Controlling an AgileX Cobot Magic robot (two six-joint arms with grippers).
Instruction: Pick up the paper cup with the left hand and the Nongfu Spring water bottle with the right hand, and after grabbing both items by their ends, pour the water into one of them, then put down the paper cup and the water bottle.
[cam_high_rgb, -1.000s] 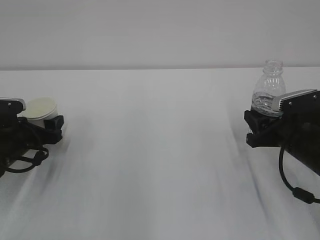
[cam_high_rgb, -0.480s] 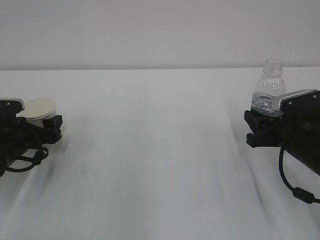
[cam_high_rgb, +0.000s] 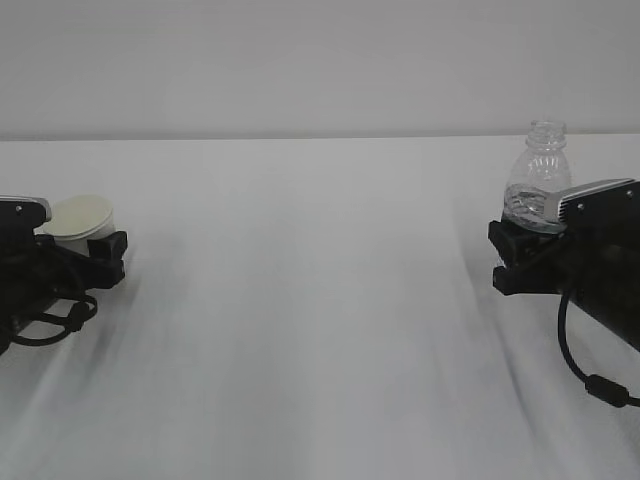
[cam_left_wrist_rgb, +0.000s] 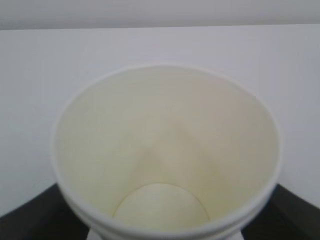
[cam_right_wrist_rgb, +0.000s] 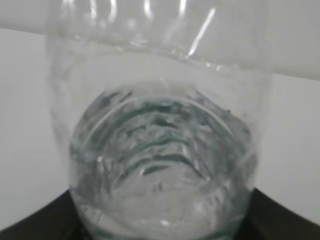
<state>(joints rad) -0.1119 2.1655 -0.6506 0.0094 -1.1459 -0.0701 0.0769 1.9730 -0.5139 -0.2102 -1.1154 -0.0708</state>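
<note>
At the far left, the white paper cup sits in my left gripper, tilted so its cream inside shows. In the left wrist view the paper cup fills the frame and looks empty, with black fingers at both lower corners. At the right, the clear capless water bottle stands upright in my right gripper, which hides its lower body. Water shows low in the bottle. In the right wrist view the bottle sits between dark fingers.
A white table runs from the two arms to a pale back wall. A black cable loops under the right arm, and another cable under the left.
The left gripper with the cup has wavered a few pixels sideways and come back. The right gripper and bottle have not moved.
</note>
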